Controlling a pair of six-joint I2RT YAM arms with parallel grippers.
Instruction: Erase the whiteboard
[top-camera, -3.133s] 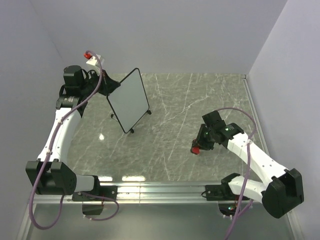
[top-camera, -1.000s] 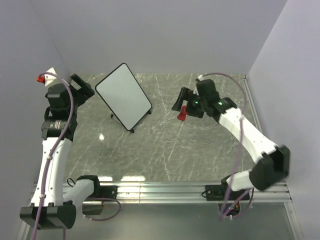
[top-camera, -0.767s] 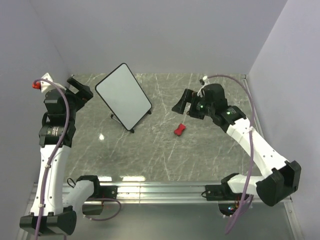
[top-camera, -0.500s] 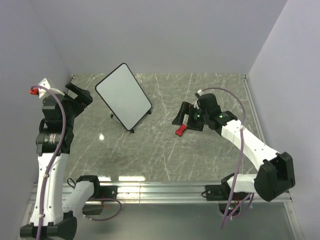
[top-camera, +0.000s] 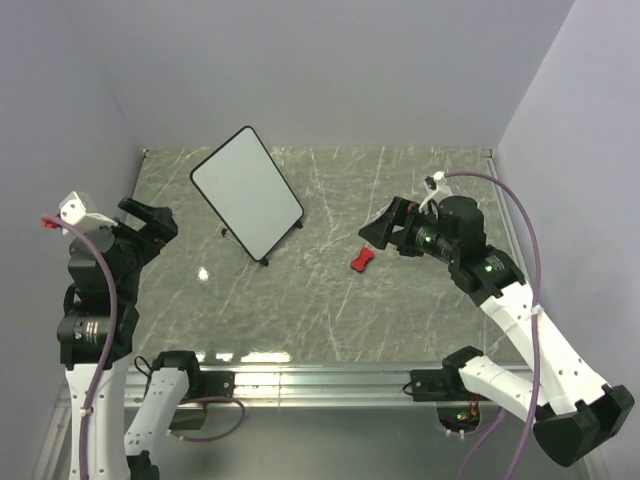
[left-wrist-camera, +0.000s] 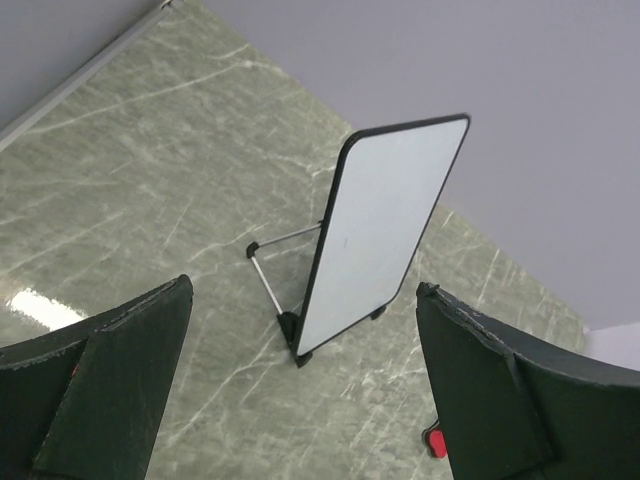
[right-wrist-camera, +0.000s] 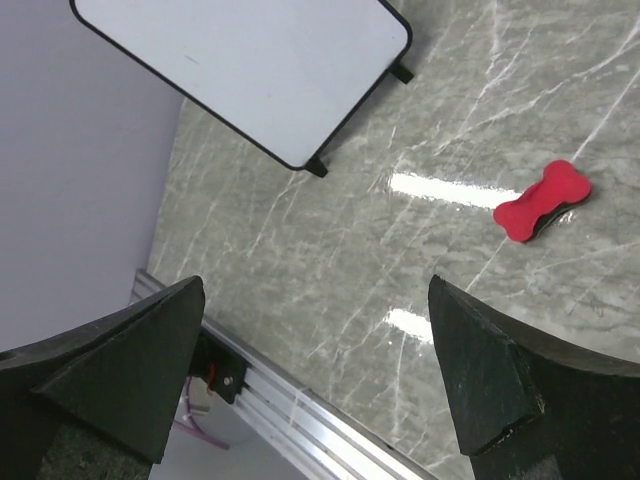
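The whiteboard stands tilted on its small black legs at the back left of the marble table; its white face looks clean in the left wrist view and in the right wrist view. A small red bow-tie eraser lies loose on the table to its right, also seen by the right wrist camera. My left gripper is raised at the far left, open and empty. My right gripper hovers open and empty just right of the eraser, apart from it.
Grey walls close in the table on three sides. An aluminium rail carrying both arm bases runs along the near edge. Purple cables loop off each arm.
The right gripper let go of the red eraser, which now lies on the table, and moved up. The left arm pulled back toward the near left. The whiteboard now leans further back.
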